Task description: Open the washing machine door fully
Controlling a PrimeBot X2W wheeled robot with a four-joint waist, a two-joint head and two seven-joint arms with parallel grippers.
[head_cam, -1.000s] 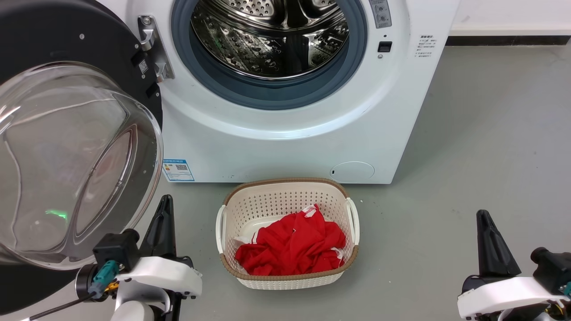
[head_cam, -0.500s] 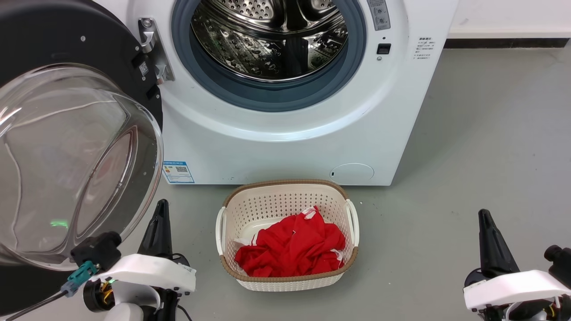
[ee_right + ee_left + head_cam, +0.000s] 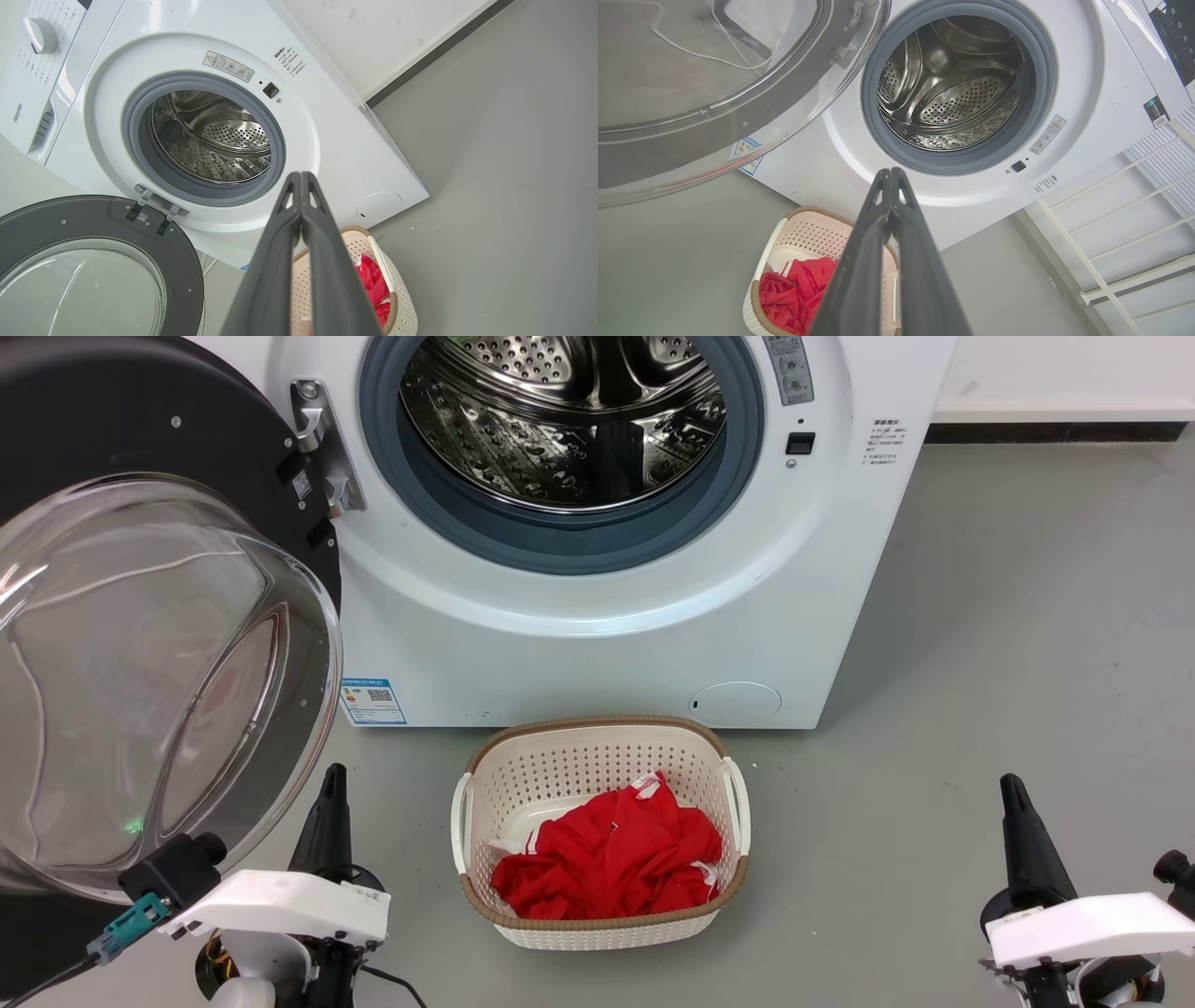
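1. Washing machine door [image 3: 159,681]: glossy black rim, clear glass centre.
2. Machine body [image 3: 579,653]: white; gasket [image 3: 560,549] blue-grey; drum [image 3: 560,420] shiny steel, dotted with holes.
3. Sticker [image 3: 373,695]: white, blue edge.
4. Basket [image 3: 597,761]: cream, hole grid, brown woven rim.
5. Cloth [image 3: 611,859]: red, white bits.
6. Floor [image 3: 980,663]: plain grey.
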